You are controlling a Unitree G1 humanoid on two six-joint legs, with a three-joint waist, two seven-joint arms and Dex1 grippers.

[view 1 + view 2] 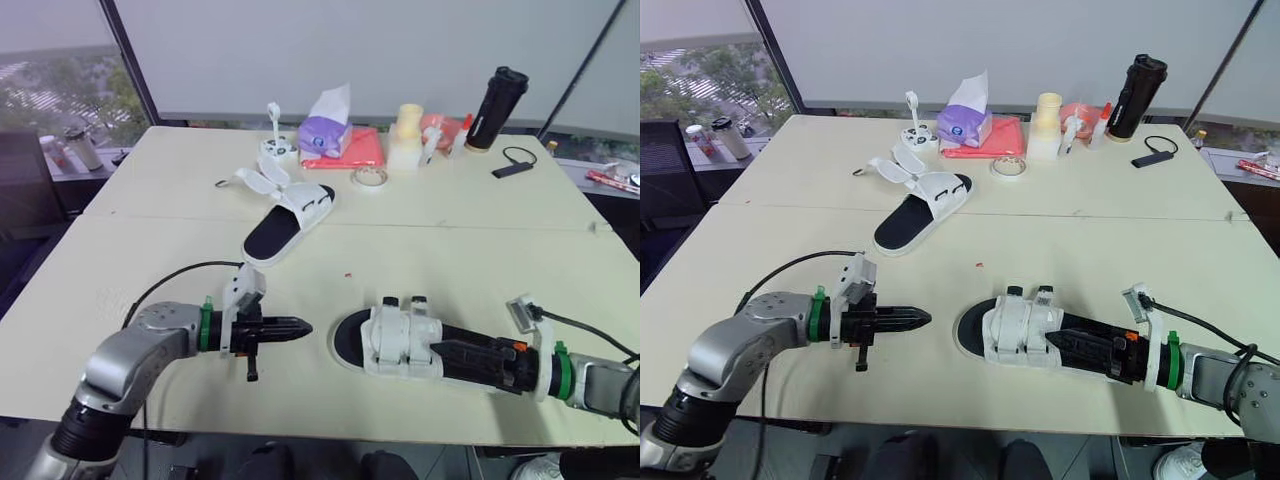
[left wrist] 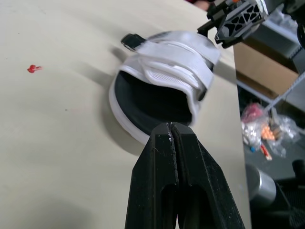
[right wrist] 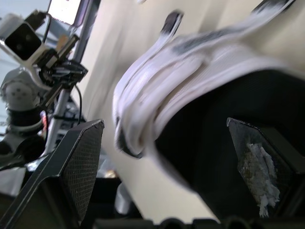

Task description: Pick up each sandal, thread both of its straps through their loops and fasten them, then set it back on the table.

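- Lying flat near the front edge of the pale beige table (image 1: 480,250), the nearer white-strapped, black-soled rubber sandal (image 1: 398,338) sits between the two grippers. Its toe points toward the left one and its heel toward the right. Both straps look folded over and passed through their loops, with black tabs poking out on the far side.
- The second sandal of the same make (image 1: 290,212) rests well apart, toward the middle of the table, with its straps flung open. I judge that this one has not yet been fastened.
- Risk: the nearer sandal is close to the table's front edge, so any sideways drag as the right arm backs off could push it over.
- Risk: a right finger catching the sole or a strap on lifting away would tip the sandal or tug a strap loose.
- Risk: the thin black cable (image 1: 175,275) trails over the table beside the left arm and could snag on a reach toward the far sandal.
- The left gripper (image 1: 303,327) hovers low and level, aimed at the toe, near it but apart. Its fingers (image 2: 162,176) are pressed together on nothing.
- The right gripper (image 1: 435,353) comes in low from the right, over the heel. Its fingers (image 3: 81,157) are spread wide to either side of the black footbed and, as far as I can tell, are not clamping it.
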